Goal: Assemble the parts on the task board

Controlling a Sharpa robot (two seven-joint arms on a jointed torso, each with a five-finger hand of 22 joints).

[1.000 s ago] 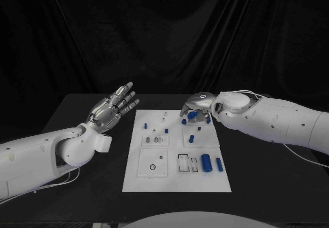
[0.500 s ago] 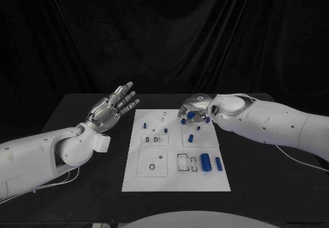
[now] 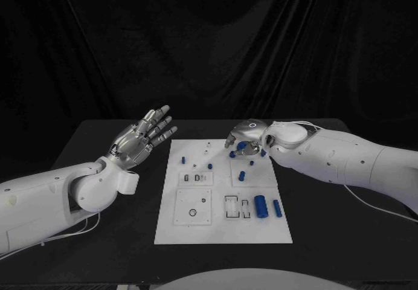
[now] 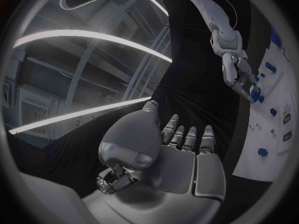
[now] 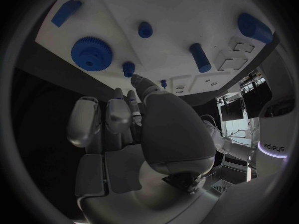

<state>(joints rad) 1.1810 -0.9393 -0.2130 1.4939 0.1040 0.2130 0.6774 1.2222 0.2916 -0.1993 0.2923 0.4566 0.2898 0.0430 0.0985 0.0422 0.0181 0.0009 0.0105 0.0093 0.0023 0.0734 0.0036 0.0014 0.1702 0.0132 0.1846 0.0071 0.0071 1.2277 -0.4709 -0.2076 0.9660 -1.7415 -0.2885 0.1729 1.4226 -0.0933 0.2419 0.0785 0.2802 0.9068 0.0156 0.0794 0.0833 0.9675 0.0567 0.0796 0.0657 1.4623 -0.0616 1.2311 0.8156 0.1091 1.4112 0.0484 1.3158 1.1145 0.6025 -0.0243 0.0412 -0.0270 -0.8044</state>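
The flat white rectangular task board (image 3: pixel 223 192) lies in the middle of the black table (image 3: pixel 113 211). Small blue plastic parts stand or lie on it: a toothed blue gear wheel (image 5: pixel 91 54) at the far right corner, short blue pegs (image 3: pixel 242 176) mid-board, and a larger blue cylinder (image 3: pixel 260 207) near the front right.

The silver right hand (image 3: pixel 246 138) hovers over the far right corner, fingers curled downward above the gear wheel. Whether the fingertips contact it cannot be determined; in the right wrist view the fingers appear clear of the board, holding nothing.

The silver left hand (image 3: pixel 141 138) is raised beside the board's left edge, fingers extended and released, grasping nothing.

Handling assessment: the gear wheel is probably light, rigid moulded plastic. The toothed rim offers good purchase; pinch it across opposite edges. The smooth pegs are likely slippery and roll easily; grip them mid-length.
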